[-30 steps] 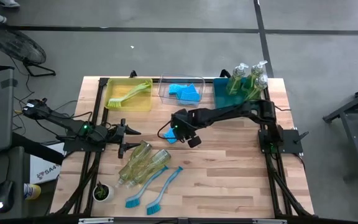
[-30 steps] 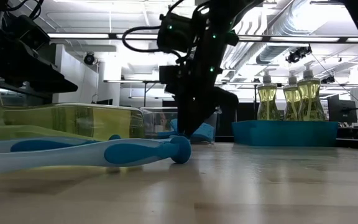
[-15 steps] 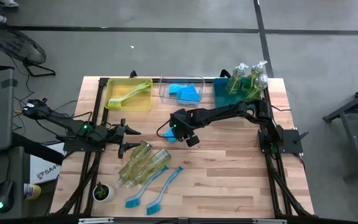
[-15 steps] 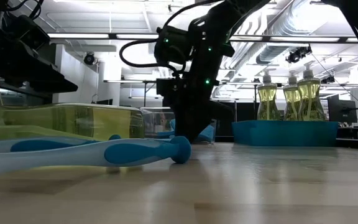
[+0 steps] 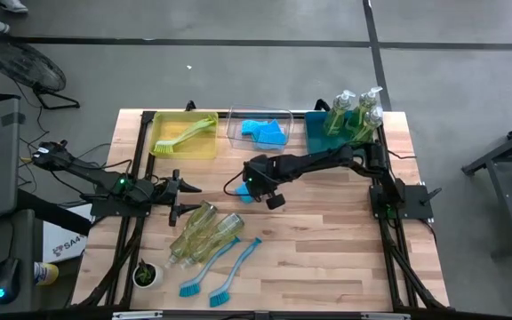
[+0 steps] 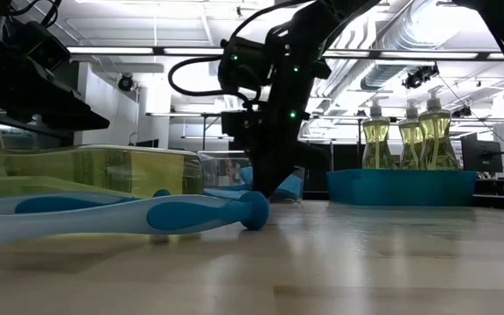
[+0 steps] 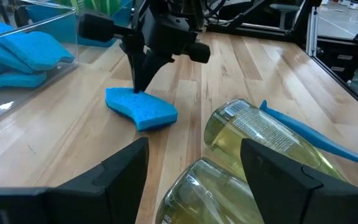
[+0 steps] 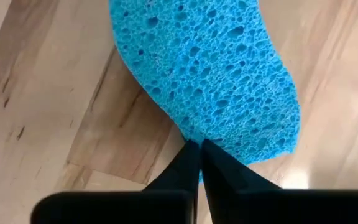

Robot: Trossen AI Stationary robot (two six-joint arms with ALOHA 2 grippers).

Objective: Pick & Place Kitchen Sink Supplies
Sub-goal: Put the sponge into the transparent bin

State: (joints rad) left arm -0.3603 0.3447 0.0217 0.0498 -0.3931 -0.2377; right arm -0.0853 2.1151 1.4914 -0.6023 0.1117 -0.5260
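Right gripper [image 8: 199, 163] lowered, fingers [image 8: 219, 168] pinching sponge [image 8: 210, 81] edge

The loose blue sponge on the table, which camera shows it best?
The right wrist view: the sponge fills it, the right hand shut at its edge. The left wrist view shows it whole but smaller; the high view shows a corner; the low view mostly hides it.

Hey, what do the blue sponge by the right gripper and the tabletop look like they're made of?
The sponge looks like soft cellulose or foam: its matte blue face is full of open pores, and its edge is wavy. The tabletop looks like butcher-block wood: pale strips with visible grain and seams, and a slight sheen that suggests a sealed finish. The right gripper is shut at the sponge's edge.
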